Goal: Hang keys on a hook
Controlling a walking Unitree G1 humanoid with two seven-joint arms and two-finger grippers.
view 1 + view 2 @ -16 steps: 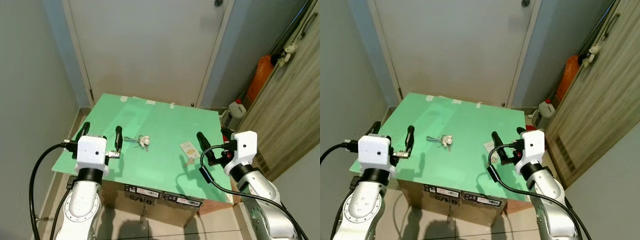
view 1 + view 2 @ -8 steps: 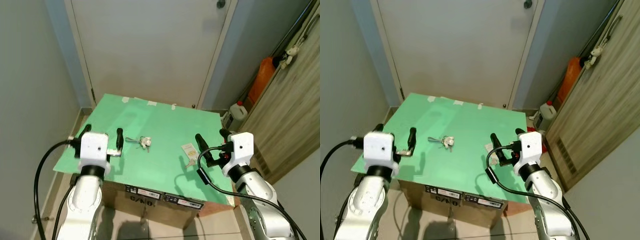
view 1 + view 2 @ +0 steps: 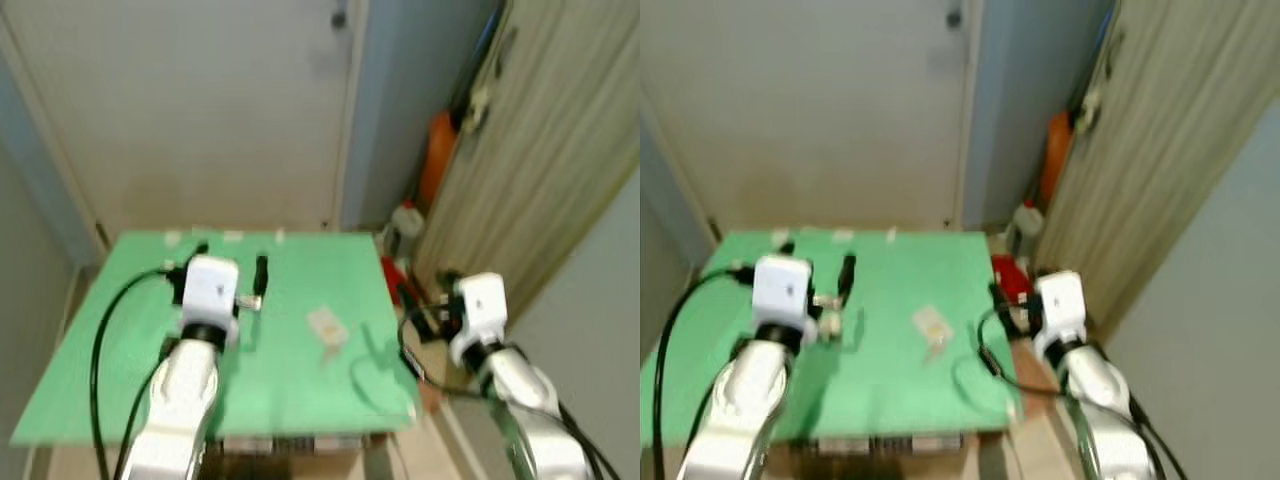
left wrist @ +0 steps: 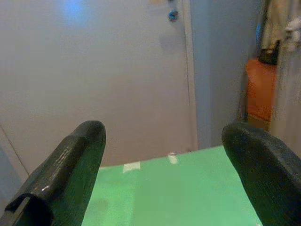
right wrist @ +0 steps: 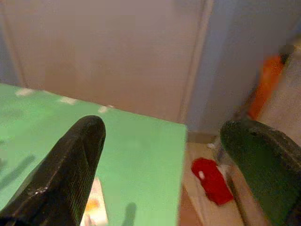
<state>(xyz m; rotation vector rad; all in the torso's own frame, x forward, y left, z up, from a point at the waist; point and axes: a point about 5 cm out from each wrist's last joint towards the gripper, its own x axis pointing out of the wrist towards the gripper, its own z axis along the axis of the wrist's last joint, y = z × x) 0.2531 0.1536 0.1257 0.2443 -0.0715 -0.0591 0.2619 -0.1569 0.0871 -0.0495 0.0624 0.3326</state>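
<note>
**Both grippers raised and empty over the green table**

Over the green table, your 2 arms are bent up with the wrists level. The left gripper sits above the table's far half, fingers spread wide with nothing between them. The right gripper hangs at the table's right edge, its fingers likewise parted and empty.

A pale tag lies flat on the table between the 2 grippers, nearer the right one. In the blur you cannot tell whether keys are attached, and the left arm covers the spot beside the left gripper.

Compared with 0.5 s ago, the whole view has swung to the right and blurred: the door has slid left, and the wooden panel and orange container now sit more centrally.
</note>
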